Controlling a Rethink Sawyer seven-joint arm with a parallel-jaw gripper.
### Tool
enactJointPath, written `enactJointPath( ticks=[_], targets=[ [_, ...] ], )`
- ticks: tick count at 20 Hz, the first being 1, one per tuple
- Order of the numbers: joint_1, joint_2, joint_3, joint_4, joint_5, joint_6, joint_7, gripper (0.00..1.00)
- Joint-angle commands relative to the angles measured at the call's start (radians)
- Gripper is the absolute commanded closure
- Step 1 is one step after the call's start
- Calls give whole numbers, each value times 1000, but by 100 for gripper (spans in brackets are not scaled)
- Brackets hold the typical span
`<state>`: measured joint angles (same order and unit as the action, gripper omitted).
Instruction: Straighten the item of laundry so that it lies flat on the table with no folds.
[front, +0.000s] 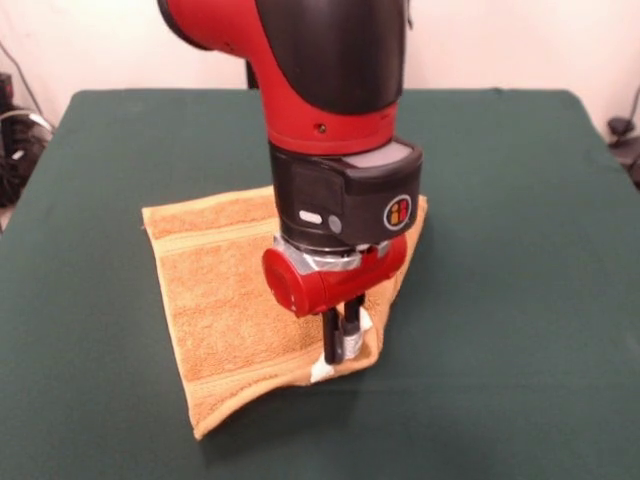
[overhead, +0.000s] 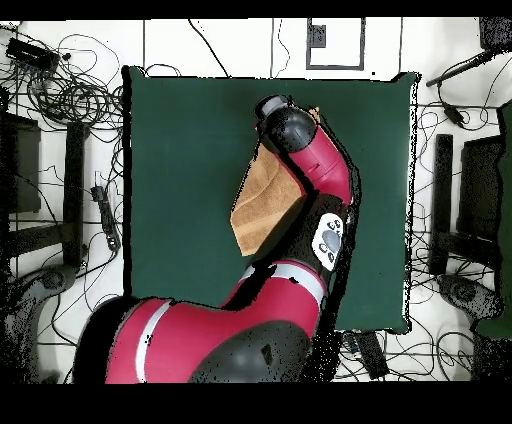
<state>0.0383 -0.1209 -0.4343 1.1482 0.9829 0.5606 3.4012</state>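
Note:
The orange-tan towel (front: 235, 285) lies on the green table (front: 520, 200), left of centre in the front view. It is mostly spread, with border bands near its far and near ends. Its near edge curves up off the cloth toward the near right corner, where a small white tag (front: 322, 372) shows. My gripper (front: 341, 340) points straight down at that corner with its fingers close together, shut on the towel's edge. In the overhead view the arm (overhead: 315, 160) covers part of the towel (overhead: 262, 205) and hides the gripper.
The table (overhead: 180, 150) extends well beyond the towel on all sides. Cables (overhead: 70, 95) and dark stands (overhead: 445, 200) crowd the floor around it. Dark equipment (front: 15, 140) sits past the table's left edge in the front view.

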Motion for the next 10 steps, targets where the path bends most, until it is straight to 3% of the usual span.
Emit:
enactJointPath(
  ticks=[1,5,10],
  targets=[
    [-11,40,38,-76,29,60,365,100],
    [-3,70,21,-110,42,41,418,100],
    [75,158,-62,-231,79,69,680,100]
  ],
)
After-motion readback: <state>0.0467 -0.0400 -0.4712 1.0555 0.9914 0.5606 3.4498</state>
